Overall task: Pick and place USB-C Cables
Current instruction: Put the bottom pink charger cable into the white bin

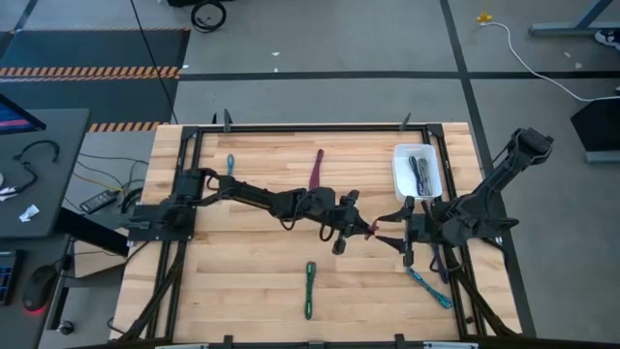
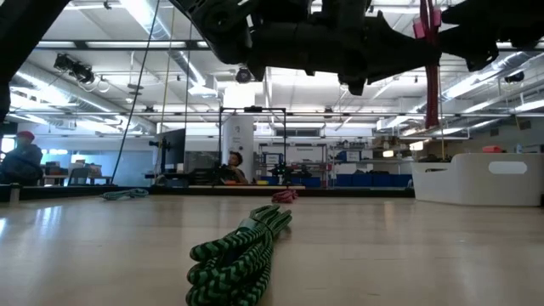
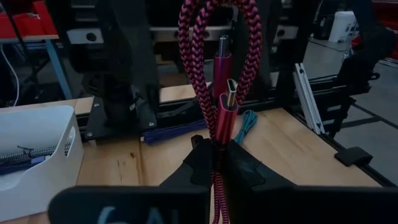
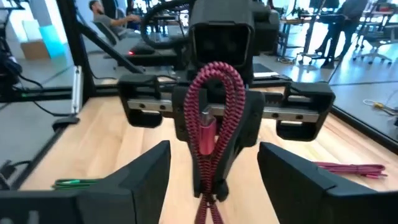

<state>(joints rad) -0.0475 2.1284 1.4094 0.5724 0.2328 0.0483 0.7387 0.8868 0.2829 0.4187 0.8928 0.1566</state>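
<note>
A pink-and-black braided USB-C cable [image 3: 214, 68] stands upright over the middle of the table, with my left gripper [image 1: 356, 228] shut on it. Facing it from the right, my right gripper [image 4: 213, 152] is open; its fingers stand on either side of the cable without touching it. Other cables lie on the wood: green [image 1: 310, 289], teal [image 1: 231, 165], maroon [image 1: 318, 167] and another teal one [image 1: 426, 286]. In the low view the held cable [image 2: 432, 76] hangs well above the table. My left gripper pinches the folded bundle partway along its length [image 3: 216, 146] between its two fingers, several strands together. The fingers come level from the table's left and lie across the cable. The looped end and connectors [image 3: 224, 93] stand above the fingers, the rest hangs below, clear of the table.
A white bin [image 1: 418, 170] holding dark cables stands at the far right, just beyond my right gripper. A black frame [image 1: 291, 126] runs along the table's edges. The green cable [image 2: 242, 255] lies toward the near edge, with bare wood around it.
</note>
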